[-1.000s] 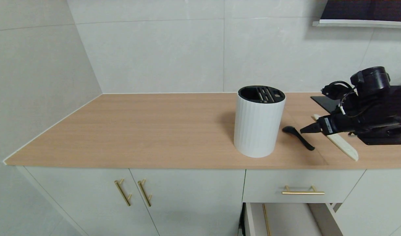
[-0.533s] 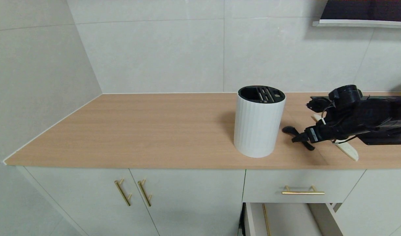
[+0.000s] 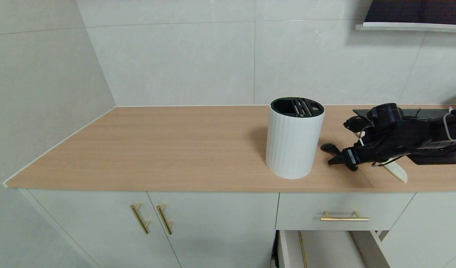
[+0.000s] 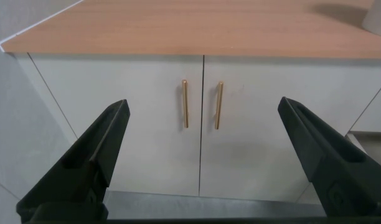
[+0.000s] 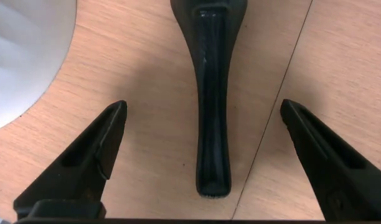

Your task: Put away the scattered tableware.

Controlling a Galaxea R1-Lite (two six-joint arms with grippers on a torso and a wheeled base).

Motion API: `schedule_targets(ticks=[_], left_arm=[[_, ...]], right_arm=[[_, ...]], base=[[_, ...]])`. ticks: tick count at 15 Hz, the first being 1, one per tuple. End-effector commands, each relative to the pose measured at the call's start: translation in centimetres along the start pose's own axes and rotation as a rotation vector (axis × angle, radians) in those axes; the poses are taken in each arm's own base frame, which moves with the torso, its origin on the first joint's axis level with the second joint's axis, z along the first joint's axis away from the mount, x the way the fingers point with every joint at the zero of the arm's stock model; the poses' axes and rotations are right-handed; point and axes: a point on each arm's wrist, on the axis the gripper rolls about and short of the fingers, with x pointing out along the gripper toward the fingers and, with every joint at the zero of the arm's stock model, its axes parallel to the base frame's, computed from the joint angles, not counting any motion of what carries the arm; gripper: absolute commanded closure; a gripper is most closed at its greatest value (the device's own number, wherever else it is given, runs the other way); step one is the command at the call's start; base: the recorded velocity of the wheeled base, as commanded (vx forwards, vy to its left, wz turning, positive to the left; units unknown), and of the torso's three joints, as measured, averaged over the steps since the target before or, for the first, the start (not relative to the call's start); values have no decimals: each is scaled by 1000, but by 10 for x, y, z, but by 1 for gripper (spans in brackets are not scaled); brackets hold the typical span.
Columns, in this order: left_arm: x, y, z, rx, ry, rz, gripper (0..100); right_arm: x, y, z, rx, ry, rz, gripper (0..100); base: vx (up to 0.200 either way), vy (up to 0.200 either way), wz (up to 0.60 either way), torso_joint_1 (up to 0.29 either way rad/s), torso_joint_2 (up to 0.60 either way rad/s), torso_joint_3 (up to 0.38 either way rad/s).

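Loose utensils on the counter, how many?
2: black spoon beside the white holder, straddled by the open right pincer; cream knife farther right, partly hidden behind it.

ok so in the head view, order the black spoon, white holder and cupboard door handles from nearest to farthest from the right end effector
1. The black spoon, on the counter, right under the right end effector.
2. The white holder, upright on the counter just to its left.
3. The cupboard door handles, below the counter, far off to the left.
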Motion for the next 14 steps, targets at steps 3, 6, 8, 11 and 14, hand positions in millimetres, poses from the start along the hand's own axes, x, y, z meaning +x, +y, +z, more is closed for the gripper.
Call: schedule_targets(ticks=[3,6,8,11,14], left_arm=[[0,0,0,-1,-1,0,0],[0,0,1,-1,-3,0,0],[0,0,0,-1,-1,0,0],[0,0,0,-1,-1,0,0],[0,0,0,-1,0,0,0]], right_arm=[[3,0,-2,1,8,5,100],[3,0,-2,1,8,7,100],[0,0,0,2,4,4,100],[-35,5,8,52,-32,-7,100],[-119,23,0,194,-66,-22,100]], base=[[0,0,0,0,0,0],[0,0,0,0,0,0],[0,0,0,0,0,0],[0,0,0,0,0,0],[0,0,0,0,0,0]])
